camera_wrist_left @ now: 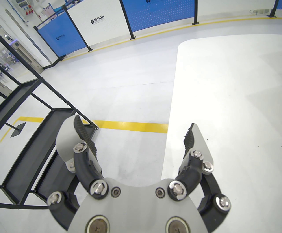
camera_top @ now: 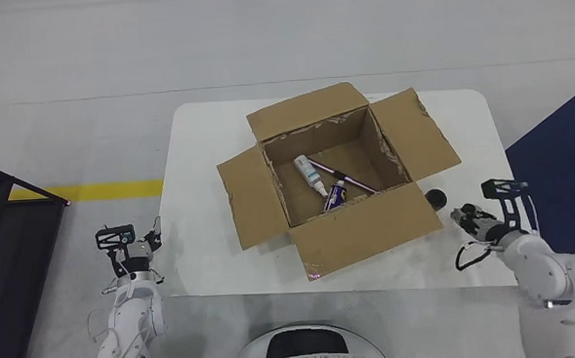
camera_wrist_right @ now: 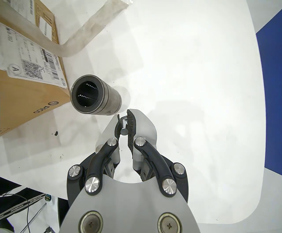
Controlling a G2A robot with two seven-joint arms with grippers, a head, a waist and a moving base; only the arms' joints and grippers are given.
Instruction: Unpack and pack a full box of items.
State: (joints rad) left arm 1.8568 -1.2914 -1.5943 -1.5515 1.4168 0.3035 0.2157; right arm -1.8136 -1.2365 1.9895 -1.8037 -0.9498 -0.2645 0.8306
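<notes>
Right gripper: fingers nearly together, pinching a small shiny metal pin between the pads. It sits over the white table near the table's right front corner, also seen from above.

Just beside the gripper tip: a hollow metal cylinder, dark inside, open end toward the wrist camera. From above it reads as a dark round spot just off the right corner of the box's near flap. Cannot tell whether it touches the flap.

Left gripper: fingers wide apart, nothing between them. It hangs over the floor just off the table's left edge, seen from above near the front left corner.

Cardboard box: mid-table, all four flaps folded out flat. Inside, on the bottom: a white tube, a thin purple stick lying aslant, and a small blue and white tube touching the stick.

On the floor left of the table: a black rack and a yellow line.
</notes>
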